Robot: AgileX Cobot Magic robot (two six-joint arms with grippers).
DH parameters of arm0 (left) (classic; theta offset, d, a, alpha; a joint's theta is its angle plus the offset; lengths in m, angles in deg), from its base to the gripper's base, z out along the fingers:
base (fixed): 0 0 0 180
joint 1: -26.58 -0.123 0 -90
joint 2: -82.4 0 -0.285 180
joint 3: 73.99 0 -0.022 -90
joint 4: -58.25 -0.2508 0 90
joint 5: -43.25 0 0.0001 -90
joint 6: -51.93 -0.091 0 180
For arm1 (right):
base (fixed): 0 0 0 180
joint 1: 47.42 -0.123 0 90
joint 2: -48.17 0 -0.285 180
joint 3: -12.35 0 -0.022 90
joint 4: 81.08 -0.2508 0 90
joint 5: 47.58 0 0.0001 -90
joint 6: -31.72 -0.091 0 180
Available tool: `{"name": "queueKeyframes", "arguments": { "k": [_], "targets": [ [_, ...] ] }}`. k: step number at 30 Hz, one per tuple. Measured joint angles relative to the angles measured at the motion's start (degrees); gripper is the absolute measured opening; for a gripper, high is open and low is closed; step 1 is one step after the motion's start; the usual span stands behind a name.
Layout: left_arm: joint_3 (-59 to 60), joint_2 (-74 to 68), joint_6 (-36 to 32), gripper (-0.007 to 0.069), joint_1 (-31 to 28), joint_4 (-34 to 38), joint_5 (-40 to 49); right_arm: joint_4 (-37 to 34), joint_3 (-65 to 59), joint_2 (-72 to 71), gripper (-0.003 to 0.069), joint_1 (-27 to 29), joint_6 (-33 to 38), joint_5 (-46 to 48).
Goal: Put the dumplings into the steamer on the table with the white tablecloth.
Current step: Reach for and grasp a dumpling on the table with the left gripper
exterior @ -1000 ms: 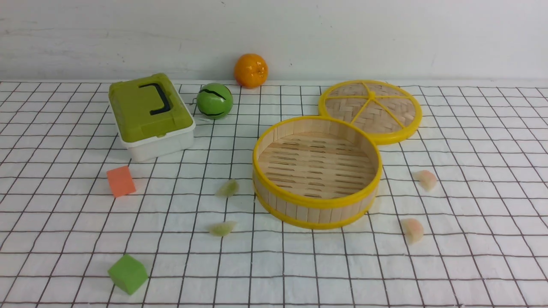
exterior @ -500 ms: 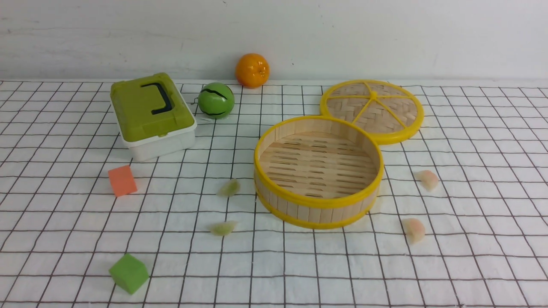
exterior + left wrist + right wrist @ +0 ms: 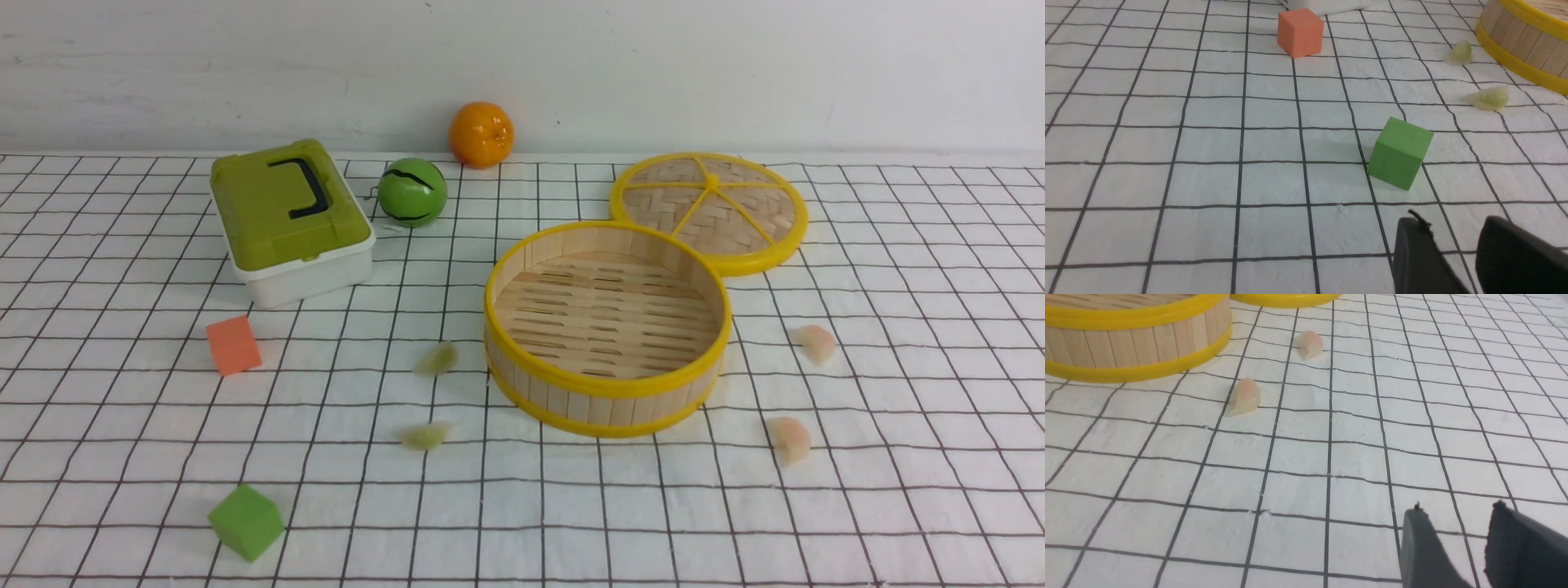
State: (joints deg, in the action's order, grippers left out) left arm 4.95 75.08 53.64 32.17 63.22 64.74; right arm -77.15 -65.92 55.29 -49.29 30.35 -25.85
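Two green dumplings lie left of the steamer, nearer the left jaws; two pink dumplings nearer the right jaws; both parted, empty.

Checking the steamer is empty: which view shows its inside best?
Front view: the steamer shows its whole slatted floor, bare. Left wrist view catches only a slice of outer wall; right wrist view mostly its outer wall and rims.

The steamer looks wooden, the tablecloth matt.
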Motion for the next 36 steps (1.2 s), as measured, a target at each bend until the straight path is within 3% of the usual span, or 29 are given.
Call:
{"name": "queueKeyframes", "arguments": {
  "k": [8, 14, 16, 18, 22, 25, 29, 31, 36],
  "targets": [
    [0.00, 0.00, 2.43, 0.0230, 0.00, 3.38, -4.92, 1.92, -0.49, 0.00, 0.0240, 0.00, 0.12, -3.56],
    [0.00, 0.00, 2.50, 0.0234, 0.00, 3.79, -19.36, 2.22, -0.55, 0.00, 0.0240, 0.00, 0.12, -20.06],
    [0.00, 0.00, 2.82, 0.0236, 0.00, 4.24, -27.28, 2.22, -0.55, 0.00, 0.0240, 0.00, -0.21, -31.45],
    [0.00, 0.00, 3.10, 0.0237, 0.00, 4.50, -29.66, 2.24, -0.55, 0.00, 0.0240, 0.00, -1.18, -36.35],
    [0.00, 0.00, 3.53, 0.0237, 0.00, 5.29, -37.93, 2.29, -0.55, 0.00, 0.0240, 0.00, -9.89, -54.00],
    [0.00, 0.00, 5.45, 0.0237, 0.00, 6.12, -42.64, 2.29, -0.55, 0.00, 0.0240, 0.00, -17.19, -59.50],
    [-0.12, 0.00, 13.44, 0.0236, 0.00, 7.05, -47.24, 2.29, -0.42, 0.00, 0.0230, 0.00, -23.15, -60.75],
    [-3.19, -0.15, 18.98, 0.0202, 0.00, 5.88, -44.60, 2.43, 2.52, 0.00, 0.0176, 0.00, -24.83, -57.35],
    [-18.39, -8.28, 21.13, -0.0003, 0.00, -2.89, -29.80, 2.50, 15.77, 2.02, -0.0004, 0.00, -24.91, -39.12]
  ]
}}
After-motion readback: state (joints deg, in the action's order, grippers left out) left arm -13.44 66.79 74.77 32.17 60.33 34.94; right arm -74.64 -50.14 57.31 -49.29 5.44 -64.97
